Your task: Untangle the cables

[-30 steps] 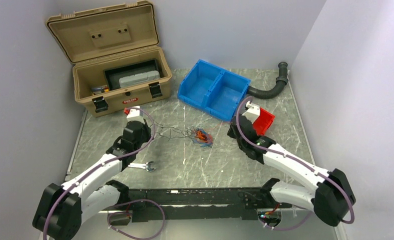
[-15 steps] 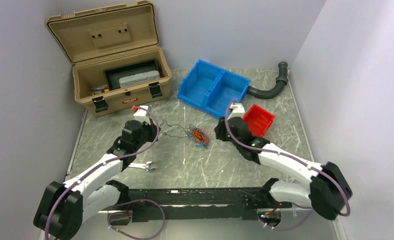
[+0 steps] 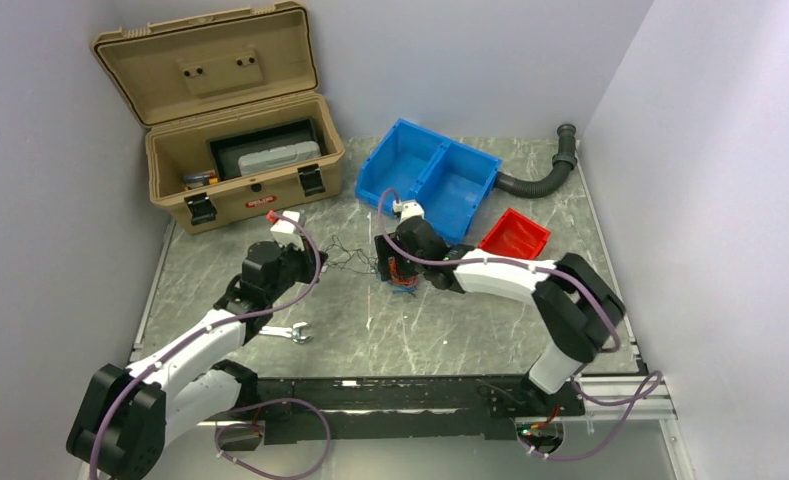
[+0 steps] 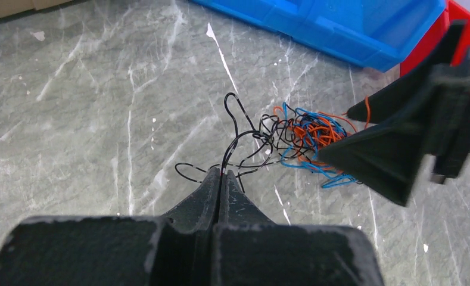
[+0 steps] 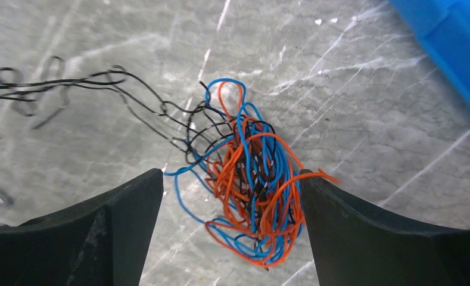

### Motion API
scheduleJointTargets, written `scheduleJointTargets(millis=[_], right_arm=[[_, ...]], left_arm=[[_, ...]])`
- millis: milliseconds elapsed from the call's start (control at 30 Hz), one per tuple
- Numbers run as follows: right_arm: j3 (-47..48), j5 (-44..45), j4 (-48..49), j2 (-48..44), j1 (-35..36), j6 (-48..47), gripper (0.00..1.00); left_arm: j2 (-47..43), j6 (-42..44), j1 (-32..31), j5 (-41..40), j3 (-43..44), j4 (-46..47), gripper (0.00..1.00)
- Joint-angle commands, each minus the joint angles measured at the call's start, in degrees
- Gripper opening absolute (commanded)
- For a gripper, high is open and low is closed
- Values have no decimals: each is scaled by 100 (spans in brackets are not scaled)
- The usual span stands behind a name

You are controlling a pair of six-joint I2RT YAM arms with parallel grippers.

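The cables [image 3: 403,273] are a small knot of thin orange, blue and black wires on the marble table, with black strands trailing left. My left gripper [image 3: 310,262] is shut on a black strand, seen pinched at its fingertips in the left wrist view [image 4: 222,174]; the knot [image 4: 307,134] lies just beyond. My right gripper [image 3: 394,262] hangs over the knot, open, with one finger on each side of the orange and blue wires [image 5: 253,190]. The right gripper [image 5: 231,174] holds nothing. Its black fingers [image 4: 387,167] show at the right of the left wrist view.
A tan toolbox [image 3: 240,165] stands open at the back left. A blue two-part bin [image 3: 430,175] sits behind the knot, a red bin [image 3: 515,235] to its right, and a black corrugated hose [image 3: 545,178] at the back. A wrench [image 3: 290,332] lies near the left arm.
My right arm has swung left from beside the red bin to over the knot, and its jaws have opened. The left gripper has stayed shut on the black strand, which now lies slacker.
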Motion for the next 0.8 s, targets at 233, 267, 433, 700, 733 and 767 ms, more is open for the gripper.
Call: scheduleJointTargets(millis=[233, 267, 433, 700, 733, 767], right_arm=[[405, 917, -987, 846, 52, 558, 68], [373, 1222, -1149, 807, 39, 697, 60], [-69, 2021, -1591, 185, -222, 1355, 38], [-1292, 2246, -1936, -1545, -1334, 2351, 19], [-1401, 2333, -1985, -1805, -1379, 2414, 19], [-1486, 2408, -2020, -2053, -1414, 2463, 19]], left_arm=[[-257, 20, -3, -447, -7, -45, 0], [-285, -43, -4, -770, 1, -193, 0], [-388, -603, -3, -2490, 165, -1157, 0], [-474, -1297, 22, -3712, 308, -2041, 0], [-466, -1325, 28, -3759, 324, -2084, 0], [-457, -1325, 32, -3755, 321, -2105, 0]])
